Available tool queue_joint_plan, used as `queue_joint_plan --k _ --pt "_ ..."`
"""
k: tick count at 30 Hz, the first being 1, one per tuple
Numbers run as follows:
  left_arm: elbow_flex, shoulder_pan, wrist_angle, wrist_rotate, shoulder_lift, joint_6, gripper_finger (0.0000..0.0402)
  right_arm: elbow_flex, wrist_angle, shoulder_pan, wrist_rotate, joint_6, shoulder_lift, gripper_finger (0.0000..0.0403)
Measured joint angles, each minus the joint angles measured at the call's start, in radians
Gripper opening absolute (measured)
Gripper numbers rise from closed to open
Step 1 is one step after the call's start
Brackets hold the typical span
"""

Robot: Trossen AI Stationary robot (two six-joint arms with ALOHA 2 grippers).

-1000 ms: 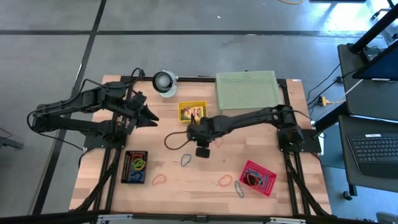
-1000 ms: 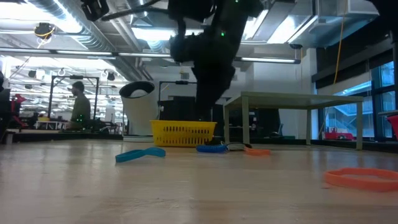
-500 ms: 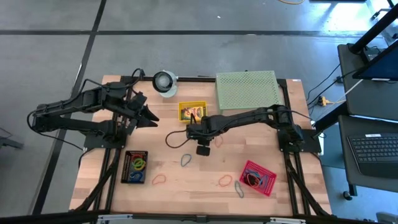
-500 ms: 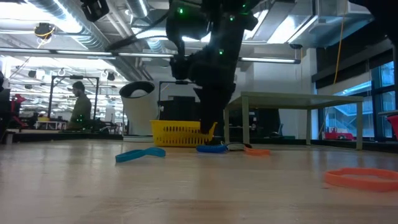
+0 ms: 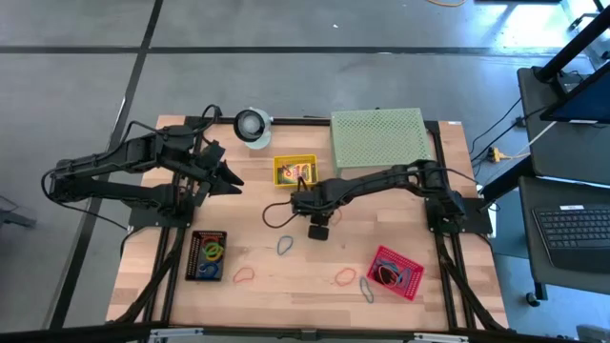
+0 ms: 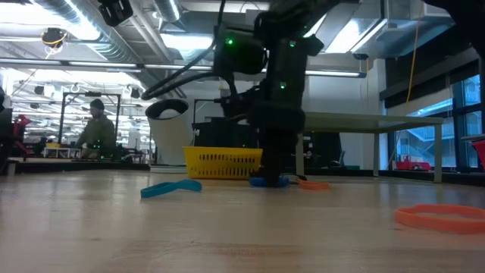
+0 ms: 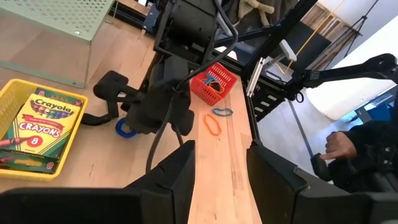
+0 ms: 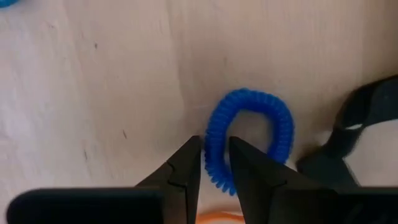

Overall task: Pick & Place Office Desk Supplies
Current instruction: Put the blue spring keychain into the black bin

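A blue coiled rubber-band loop point(image 8: 249, 134) lies flat on the wooden table in front of the yellow basket point(image 5: 295, 171), which holds a crayon box point(image 7: 38, 127). My right gripper point(image 8: 216, 149) points down over the band, narrowly open, its fingertips on either side of one side of the loop. In the low view it point(image 6: 273, 176) stands right at the band point(image 6: 265, 181). My left gripper point(image 5: 233, 181) hovers open at the table's left with nothing between its fingers point(image 7: 186, 177). My right gripper comes from above, pointing down, with one fingertip inside the blue loop and one outside it, across the loop's one side point(image 8: 215, 165). Whether the fingertips touch the band, I cannot tell. The band lies flat on the table.
A black tray point(image 5: 208, 255) with bands sits near left and a red basket point(image 5: 394, 272) near right. Loose bands lie on the table: blue point(image 5: 284, 246), orange point(image 5: 244, 276), orange point(image 5: 344, 277), blue point(image 5: 367, 289). The green perforated stand point(image 5: 379, 138) and white roll point(image 5: 253, 124) are at the far edge.
My right gripper has sunk from well above the table down to the blue coiled band, shifting slightly toward the table's right edge while still pointing down. The band has shifted slightly to the right.
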Motion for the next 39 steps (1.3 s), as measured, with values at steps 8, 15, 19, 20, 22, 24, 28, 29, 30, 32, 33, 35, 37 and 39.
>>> queue_joint_plan --k 8,15,19,20,22,24,28,29,30,32,33,35,37,39 --pt "0.000 0.000 0.000 0.000 0.000 0.000 0.0139 -0.039 0.042 0.004 -0.011 0.049 -0.006 0.0069" --pt "0.000 0.000 0.000 0.000 0.000 0.006 0.0139 -0.040 0.048 0.012 -0.034 0.129 -0.004 0.0013" --pt "0.000 0.000 0.000 -0.001 0.000 0.046 0.0139 -0.034 0.051 0.024 -0.092 0.155 -0.018 0.0006" --pt "0.000 0.000 0.000 -0.001 0.000 0.058 0.0139 -0.032 0.051 0.029 -0.124 0.155 -0.024 0.0006" --pt "0.000 0.000 0.000 -0.002 0.000 0.083 0.0139 -0.028 0.045 0.043 -0.189 0.156 -0.043 0.0005" --pt "0.000 0.000 0.000 -0.003 0.000 0.111 0.0139 -0.017 0.056 0.052 -0.255 0.173 -0.083 0.0005" --pt "0.000 0.000 0.000 -0.008 0.000 0.158 0.0139 -0.014 0.114 0.065 -0.313 0.235 -0.169 0.0005" --pt "0.000 0.000 0.000 -0.011 0.000 0.164 0.0139 -0.014 0.136 0.071 -0.319 0.256 -0.194 0.0004" --pt "0.000 0.000 0.000 -0.011 0.000 0.166 0.0139 -0.014 0.171 0.078 -0.333 0.277 -0.221 0.0003" --pt "0.000 0.000 0.004 -0.012 0.001 0.167 0.0139 -0.013 0.235 0.090 -0.351 0.325 -0.283 0.0002" --pt "0.000 0.000 0.011 -0.016 0.005 0.167 0.0139 -0.012 0.277 0.096 -0.355 0.353 -0.306 0.0002" --pt "0.000 0.000 0.019 -0.031 0.014 0.162 0.0139 -0.012 0.360 0.104 -0.346 0.396 -0.347 0.0002" --pt "0.000 0.000 0.028 -0.047 0.036 0.155 0.0139 -0.012 0.466 0.113 -0.324 0.437 -0.380 0.0002" --pt "0.000 0.000 0.055 -0.053 0.065 0.126 0.0139 -0.012 0.545 0.122 -0.275 0.468 -0.412 0.0002"
